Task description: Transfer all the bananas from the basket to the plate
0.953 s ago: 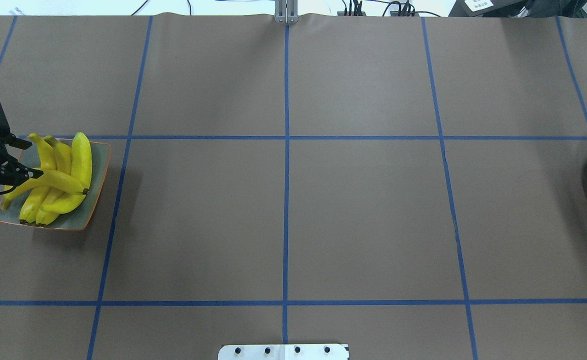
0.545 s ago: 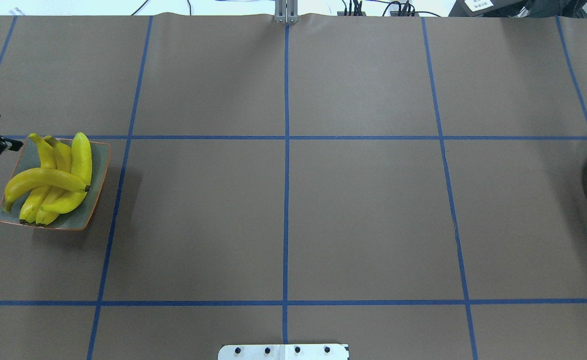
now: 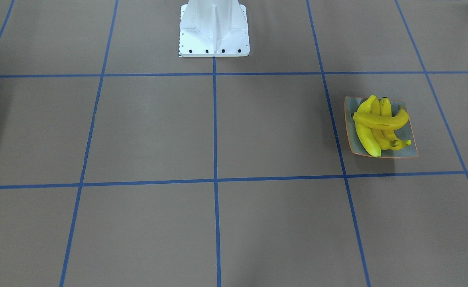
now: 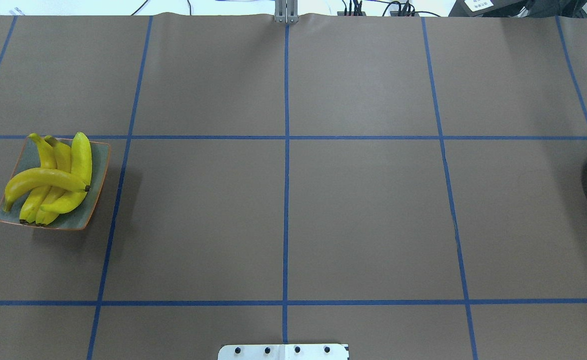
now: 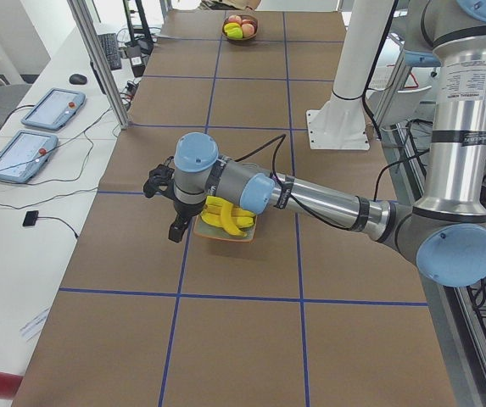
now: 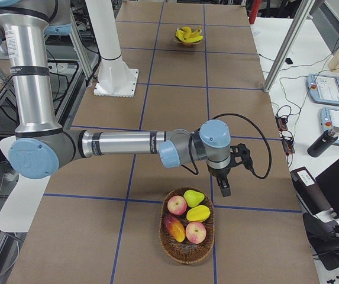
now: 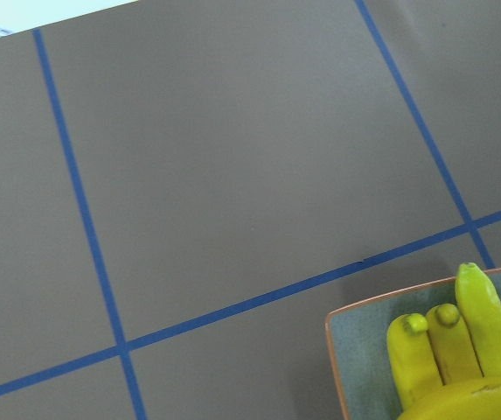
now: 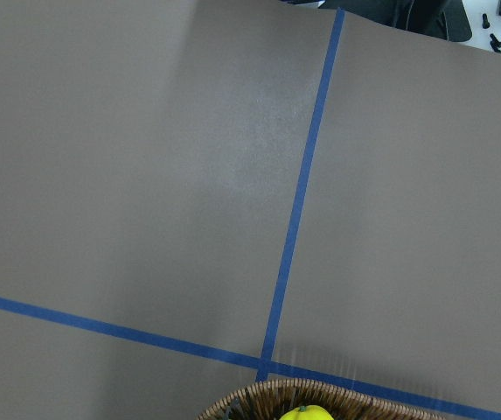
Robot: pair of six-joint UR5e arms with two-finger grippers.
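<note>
Several yellow bananas [image 4: 48, 180] lie piled on the square grey-green plate [image 4: 101, 160] at the table's left side, one lying crosswise on top. The front-facing view shows the same bananas [image 3: 379, 123] on the plate [image 3: 410, 148]. The wicker basket [image 6: 187, 251] at the far right holds apples, a pear and a yellow fruit. My left gripper [image 5: 164, 205] hovers just beside the plate [image 5: 226, 236], seen only in the exterior left view, and is open. My right gripper [image 6: 234, 173] hangs just beyond the basket, also open.
Brown paper with blue tape lines covers the table. The white robot base [image 3: 214, 30] stands at the robot-side edge. Tablets and cables lie on a side bench [image 5: 39, 127]. A dark bottle [image 6: 318, 141] stands on the same bench.
The left gripper has pulled away from the top banana and moved left out of the overhead view. That banana has settled on the pile.
</note>
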